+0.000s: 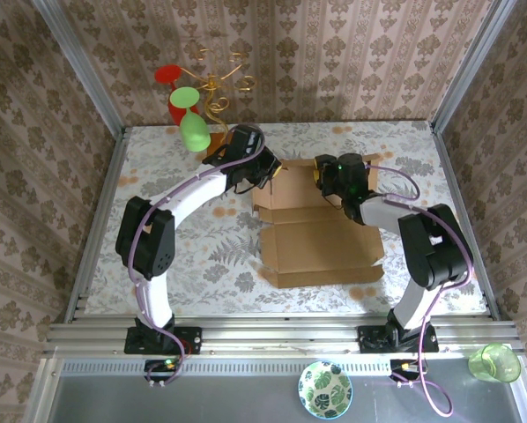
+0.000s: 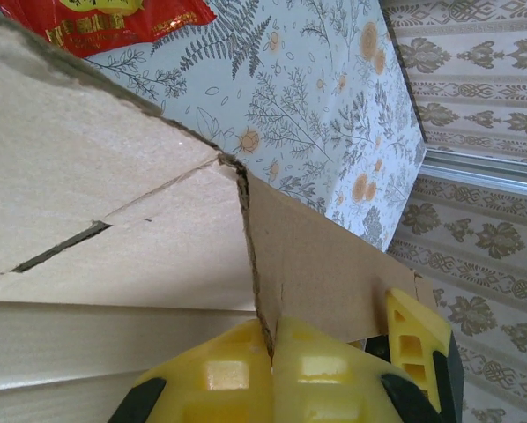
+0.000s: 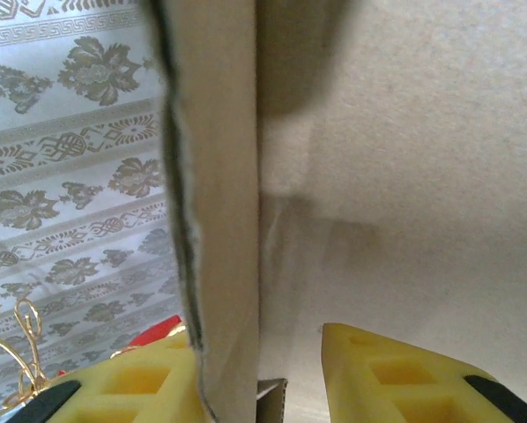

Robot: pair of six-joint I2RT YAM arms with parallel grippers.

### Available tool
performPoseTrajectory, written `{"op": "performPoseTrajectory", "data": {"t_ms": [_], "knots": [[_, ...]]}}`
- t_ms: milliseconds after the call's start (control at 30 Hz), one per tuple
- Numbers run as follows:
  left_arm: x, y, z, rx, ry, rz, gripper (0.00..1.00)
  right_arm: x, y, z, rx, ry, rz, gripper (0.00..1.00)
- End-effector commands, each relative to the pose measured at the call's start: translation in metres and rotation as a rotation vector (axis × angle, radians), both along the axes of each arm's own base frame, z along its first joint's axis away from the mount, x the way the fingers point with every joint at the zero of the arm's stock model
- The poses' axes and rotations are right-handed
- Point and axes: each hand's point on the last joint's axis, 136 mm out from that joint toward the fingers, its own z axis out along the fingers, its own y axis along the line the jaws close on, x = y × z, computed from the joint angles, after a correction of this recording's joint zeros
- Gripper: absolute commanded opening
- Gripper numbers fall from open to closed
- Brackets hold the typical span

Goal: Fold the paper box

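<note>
Top external view: the paper box [image 1: 321,247] lies near the middle of the flower-patterned bench [image 1: 184,256], a little toward 3 o'clock. Its broad panel lies flat at the 6 o'clock side, and its far flaps are lifted at the 12 o'clock side. The left tool [image 1: 268,172] meets the box at its 11 o'clock corner. The right tool [image 1: 321,176] sits over the far edge at about 12 o'clock. A gold wire stand [image 1: 215,88] carrying red and green pieces stands at the bench's 11 o'clock corner. Off the bench, at 6 o'clock, rests a leaf-patterned bowl [image 1: 325,389], with a green cup [image 1: 494,362] at 5 o'clock.

Left wrist view: the left tool [image 2: 270,339] is clenched on the torn edge of a raised box flap, its yellow fingers [image 2: 206,379] pressed together around the cardboard. A red packet [image 2: 105,22] lies on the bench at 11 o'clock.

Right wrist view: the right tool [image 3: 259,352] straddles an upright cardboard wall. The finger at 7 o'clock [image 3: 131,379] touches the wall, while the finger at 5 o'clock [image 3: 396,379] stands apart from it, so the tool is released, not pinching.
</note>
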Motion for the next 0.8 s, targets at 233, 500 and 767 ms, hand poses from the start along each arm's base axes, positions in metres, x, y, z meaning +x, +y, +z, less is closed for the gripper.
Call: {"op": "performPoseTrajectory", "data": {"t_ms": [233, 500, 767], "knots": [[-0.004, -0.001, 0.03, -0.025, -0.072, -0.018, 0.0, 0.02, 0.003, 0.013, 0.012, -0.03, -0.047, 0.32], [-0.005, -0.002, 0.035, 0.0, -0.102, -0.048, 0.0, 0.024, 0.004, 0.004, 0.009, 0.027, -0.053, 0.34], [-0.007, -0.005, 0.039, 0.001, -0.121, -0.063, 0.0, 0.027, 0.007, 0.001, -0.003, 0.064, -0.052, 0.21]]}}
